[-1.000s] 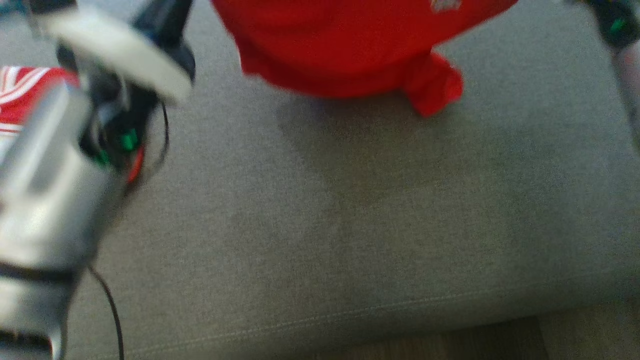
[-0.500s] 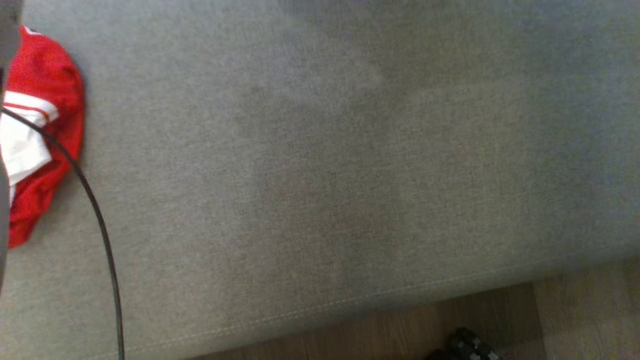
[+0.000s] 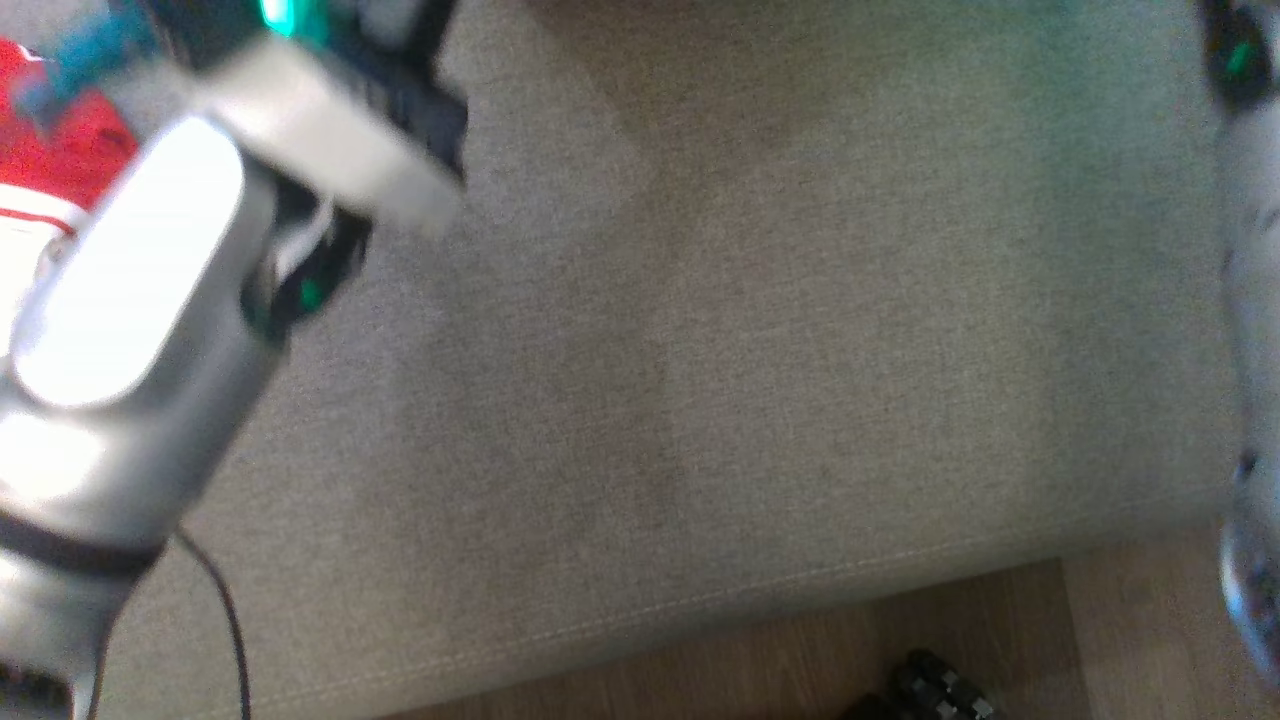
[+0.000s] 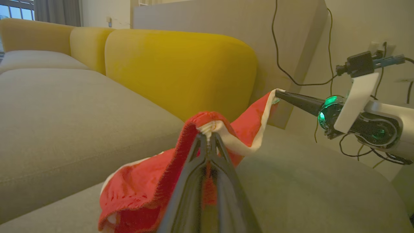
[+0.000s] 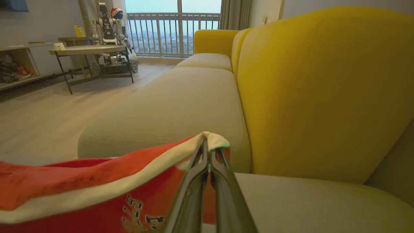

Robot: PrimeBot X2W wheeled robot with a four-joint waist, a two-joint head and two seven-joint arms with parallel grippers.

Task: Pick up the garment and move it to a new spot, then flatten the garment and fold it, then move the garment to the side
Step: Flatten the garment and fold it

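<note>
My left gripper (image 4: 208, 134) pinches red shirt (image 4: 136, 191); my right gripper (image 5: 207, 142) clamps white trim (shirt sags between, over sofa (image 4: 307, 181)).

Cut-off, illegible lettering (image 5: 136, 212) on garment (image 5: 64, 181)

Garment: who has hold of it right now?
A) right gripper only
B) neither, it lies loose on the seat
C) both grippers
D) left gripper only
C: in the left wrist view the left gripper is shut on the garment at its white-trimmed edge, and the right gripper pinches that edge farther along.
</note>
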